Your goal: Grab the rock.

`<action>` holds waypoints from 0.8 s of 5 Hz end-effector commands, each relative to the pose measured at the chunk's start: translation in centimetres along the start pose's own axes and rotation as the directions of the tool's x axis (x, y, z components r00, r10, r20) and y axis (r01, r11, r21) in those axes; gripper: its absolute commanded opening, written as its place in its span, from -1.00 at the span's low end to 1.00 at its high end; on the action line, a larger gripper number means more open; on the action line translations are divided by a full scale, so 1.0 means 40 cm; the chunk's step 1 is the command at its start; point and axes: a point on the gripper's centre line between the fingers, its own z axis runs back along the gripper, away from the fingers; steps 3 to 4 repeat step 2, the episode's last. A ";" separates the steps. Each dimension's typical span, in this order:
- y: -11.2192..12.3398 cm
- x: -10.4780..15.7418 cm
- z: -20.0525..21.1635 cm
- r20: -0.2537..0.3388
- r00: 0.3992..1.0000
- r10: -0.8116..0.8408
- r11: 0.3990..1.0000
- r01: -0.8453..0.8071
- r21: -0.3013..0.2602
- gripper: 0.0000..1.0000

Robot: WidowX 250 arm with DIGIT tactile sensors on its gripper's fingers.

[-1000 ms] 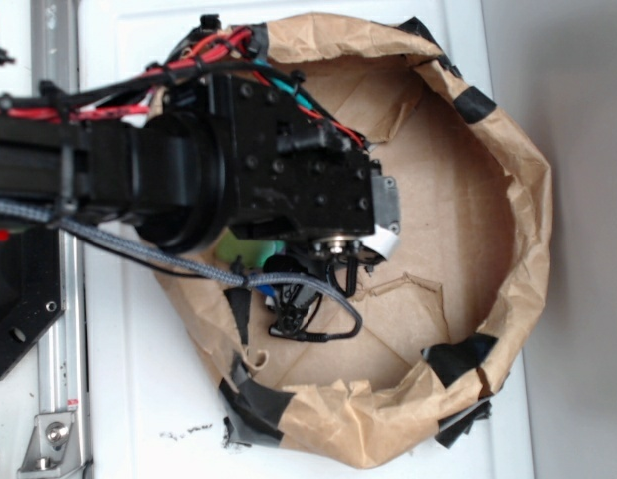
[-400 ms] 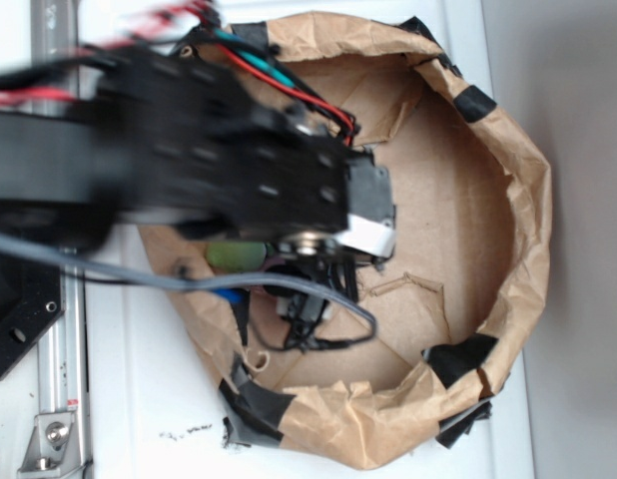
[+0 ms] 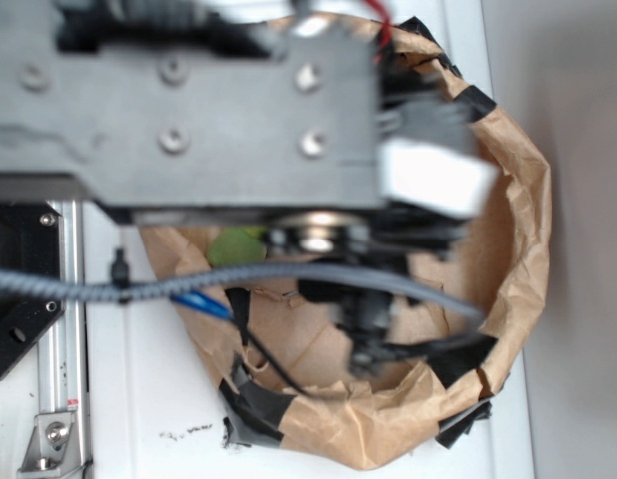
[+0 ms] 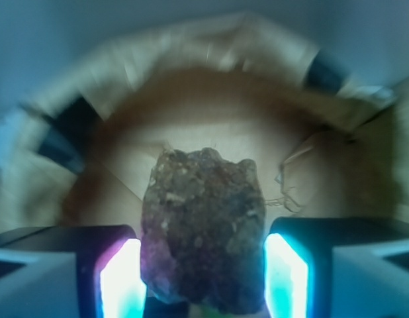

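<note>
A brown paper basin [image 3: 508, 200] with a crumpled wall patched in black tape [image 3: 257, 404] sits on the white surface [image 3: 139, 389], spreading below and ahead of the gripper [image 4: 203, 271], while the blurred black arm [image 3: 189, 110] fills the upper part of the exterior view with a grey cable [image 3: 249, 279] running across beneath it. A yellow-green soft toy [image 3: 237, 244] peeks out from under the arm, behind the gripper. In the wrist view the gripper pinches the rock [image 4: 203, 235], a lumpy mottled brown piece squeezed between both glowing fingers [image 4: 118, 278], with the basin's cardboard floor beyond it.
</note>
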 end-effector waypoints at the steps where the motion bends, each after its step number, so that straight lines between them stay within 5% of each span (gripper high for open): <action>1: -0.018 0.000 -0.006 -0.031 0.993 0.114 0.993 -0.113 0.030 -1.00; 4: -0.012 -0.006 -0.012 -0.017 0.993 0.116 0.993 -0.116 0.021 -1.00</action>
